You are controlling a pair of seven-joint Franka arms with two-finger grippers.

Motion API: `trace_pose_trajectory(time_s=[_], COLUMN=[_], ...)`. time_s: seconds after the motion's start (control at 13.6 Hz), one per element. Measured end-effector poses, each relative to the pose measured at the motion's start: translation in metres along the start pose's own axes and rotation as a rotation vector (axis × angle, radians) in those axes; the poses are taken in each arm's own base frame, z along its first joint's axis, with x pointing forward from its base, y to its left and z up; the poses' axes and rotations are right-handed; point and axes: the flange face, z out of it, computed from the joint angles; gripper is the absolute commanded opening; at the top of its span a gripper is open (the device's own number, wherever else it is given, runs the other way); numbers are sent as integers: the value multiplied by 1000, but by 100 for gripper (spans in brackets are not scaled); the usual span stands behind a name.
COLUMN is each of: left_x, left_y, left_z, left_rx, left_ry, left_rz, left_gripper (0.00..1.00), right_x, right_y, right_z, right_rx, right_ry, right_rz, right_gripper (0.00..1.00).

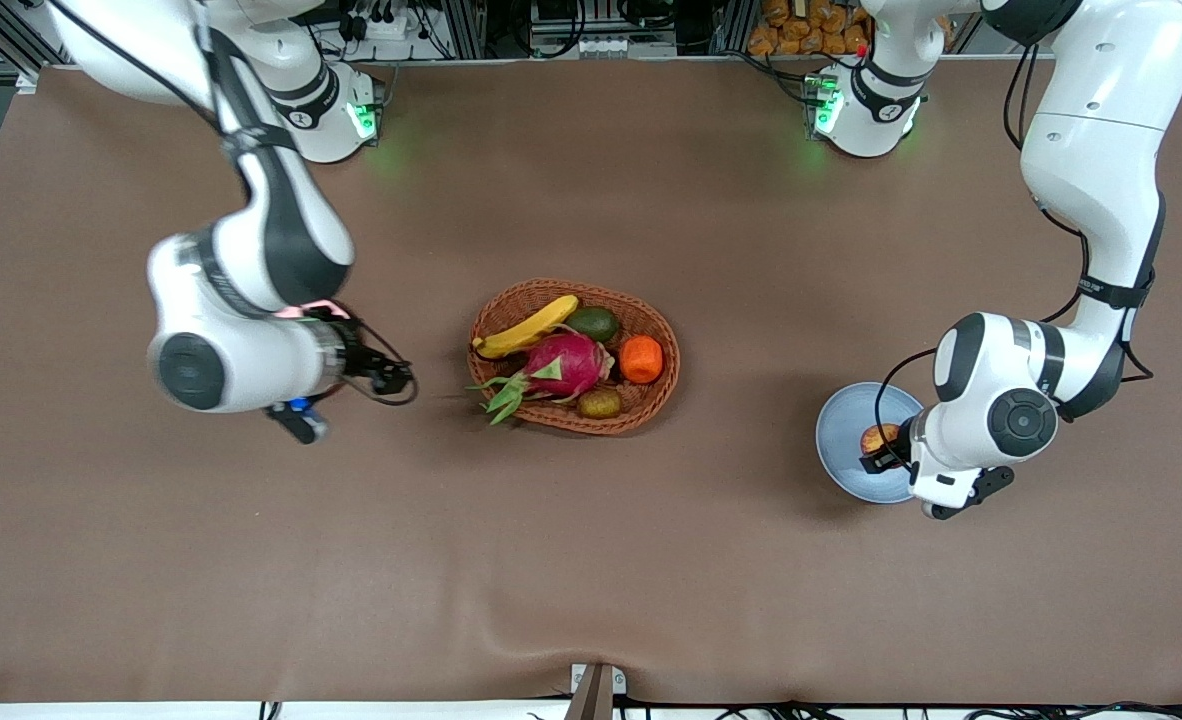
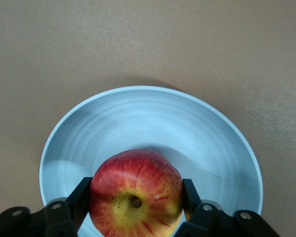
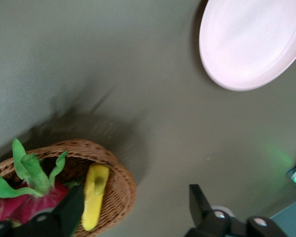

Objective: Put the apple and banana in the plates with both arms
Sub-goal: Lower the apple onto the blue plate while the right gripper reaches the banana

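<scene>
The red and yellow apple (image 2: 135, 195) sits between the fingers of my left gripper (image 2: 136, 197), which is shut on it just over the pale blue plate (image 2: 153, 123). In the front view this gripper (image 1: 886, 450) and the apple (image 1: 873, 438) are over the blue plate (image 1: 846, 425) toward the left arm's end. The banana (image 1: 526, 328) lies in the wicker basket (image 1: 651, 400) at mid-table. My right gripper (image 1: 391, 378) is open and empty beside the basket, at its right-arm end; the wrist view shows the banana (image 3: 94, 197) near one finger (image 3: 69, 212). The pale pink plate (image 3: 251, 39) lies mostly hidden under the right arm.
The basket also holds a magenta dragon fruit (image 1: 561, 365), an orange fruit (image 1: 641, 359), a dark green fruit (image 1: 594, 323) and a small brown-green fruit (image 1: 600, 403). Brown table cloth surrounds the basket and both plates.
</scene>
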Motion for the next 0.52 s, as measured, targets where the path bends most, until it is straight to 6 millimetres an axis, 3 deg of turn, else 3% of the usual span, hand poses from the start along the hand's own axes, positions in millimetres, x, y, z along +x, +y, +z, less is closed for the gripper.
trace_pose_trajectory(time_s=[0.15, 0.3, 0.52], left_x=[2, 5, 5], left_y=[-1, -1, 3], left_z=[-1, -7, -35], left_rx=[2, -5, -18], left_ry=[8, 19, 50], left_rz=[1, -2, 3], left_gripper=[100, 100, 100], right_x=[3, 5, -11], right_y=[-8, -11, -20], right_z=[23, 42, 51], right_rx=[21, 42, 46], right_ry=[3, -26, -36], right_rz=[59, 114, 129], right_gripper=[74, 71, 66])
